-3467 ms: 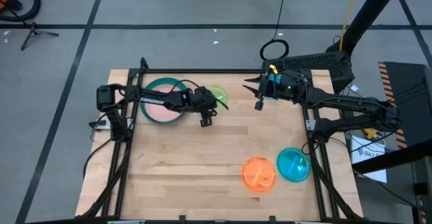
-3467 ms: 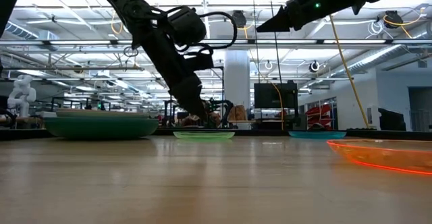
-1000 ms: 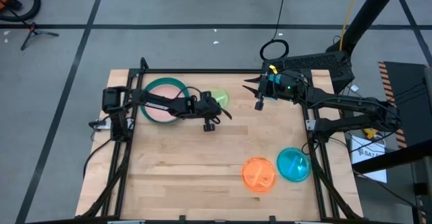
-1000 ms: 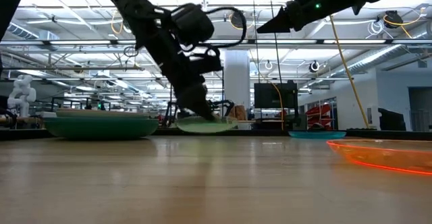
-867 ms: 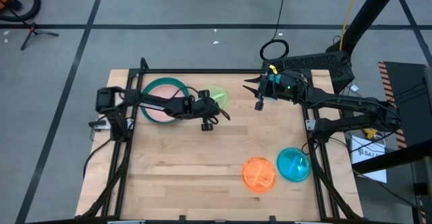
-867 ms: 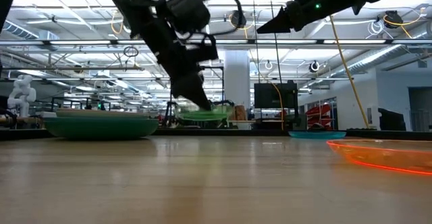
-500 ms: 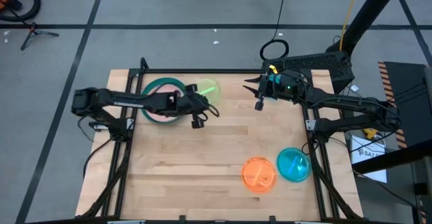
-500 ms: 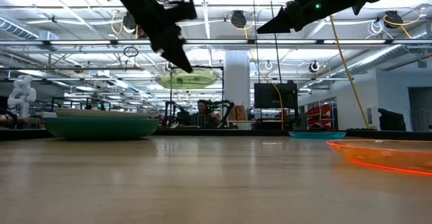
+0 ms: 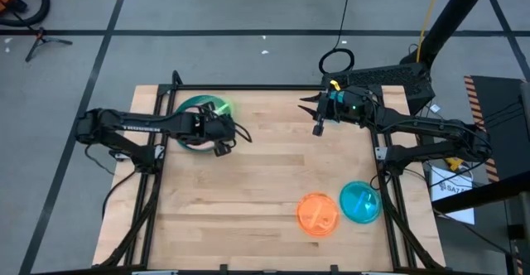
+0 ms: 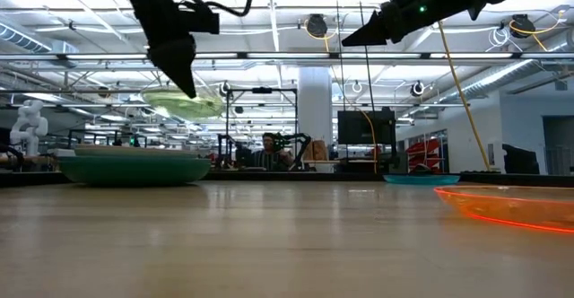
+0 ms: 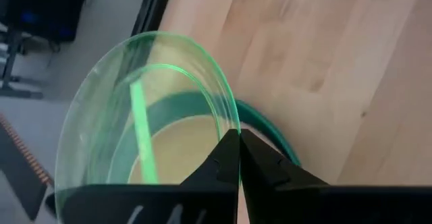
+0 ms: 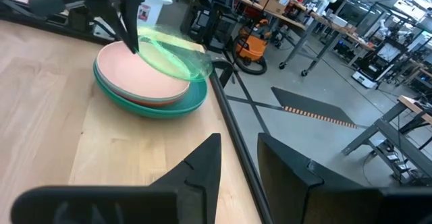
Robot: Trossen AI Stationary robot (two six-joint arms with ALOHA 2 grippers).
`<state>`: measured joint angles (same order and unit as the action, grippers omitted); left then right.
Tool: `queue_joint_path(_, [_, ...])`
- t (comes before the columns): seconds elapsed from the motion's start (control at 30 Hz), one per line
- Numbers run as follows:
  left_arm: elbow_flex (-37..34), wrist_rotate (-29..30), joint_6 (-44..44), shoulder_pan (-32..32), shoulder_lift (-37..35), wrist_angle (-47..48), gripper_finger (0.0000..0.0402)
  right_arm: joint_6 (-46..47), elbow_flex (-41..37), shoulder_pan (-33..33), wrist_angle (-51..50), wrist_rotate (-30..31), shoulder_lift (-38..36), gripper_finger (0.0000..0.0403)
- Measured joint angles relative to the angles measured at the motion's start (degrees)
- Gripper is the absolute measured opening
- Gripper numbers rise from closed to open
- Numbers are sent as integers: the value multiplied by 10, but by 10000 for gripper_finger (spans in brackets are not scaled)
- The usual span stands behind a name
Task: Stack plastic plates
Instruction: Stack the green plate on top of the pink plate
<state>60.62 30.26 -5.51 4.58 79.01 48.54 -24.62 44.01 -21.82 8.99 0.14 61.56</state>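
A translucent lime plate (image 9: 217, 107) hangs in the air above a stack of larger plates (image 9: 192, 124) at the table's far left. My left gripper (image 9: 220, 119) is shut on the lime plate. The stack's top plate is pink (image 12: 138, 72) and a teal one (image 12: 169, 106) lies lower down; the stack rests flat on the table. The low view shows the lime plate (image 10: 184, 103) well above the stack (image 10: 134, 168). My right gripper (image 9: 309, 114) hovers open, high over the far right of the table, with nothing between its fingers (image 12: 206, 163). My left gripper pinches the lime plate's rim (image 11: 223, 119) between its two fingers (image 11: 233, 150), at the plate's near side. The fingers slant down from above (image 10: 184, 81). The plate is lifted clear, slightly tilted, over the stack.
An orange translucent plate (image 9: 318, 214) and a blue one (image 9: 360, 201) lie side by side at the table's near right. A black frame (image 9: 248, 87) runs along the table's far edge and sides. Bare wood fills the middle of the table.
My left gripper has lifted the lime plate off the table. It has carried the plate up and toward the table's left edge, to a place over the stack. Its wrist has turned on the way, tipping the plate. It closed on the plate before the lift.
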Motion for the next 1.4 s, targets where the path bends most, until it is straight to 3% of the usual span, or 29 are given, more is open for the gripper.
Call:
queue_joint_path(0.4, [-2,-9,-73,26,3,76,4,-1,0,0,-3,0,0,90])
queue_joint_path(1.4, [-2,-20,-123,32,3,78,21,-1,0,0,-7,0,0,90])
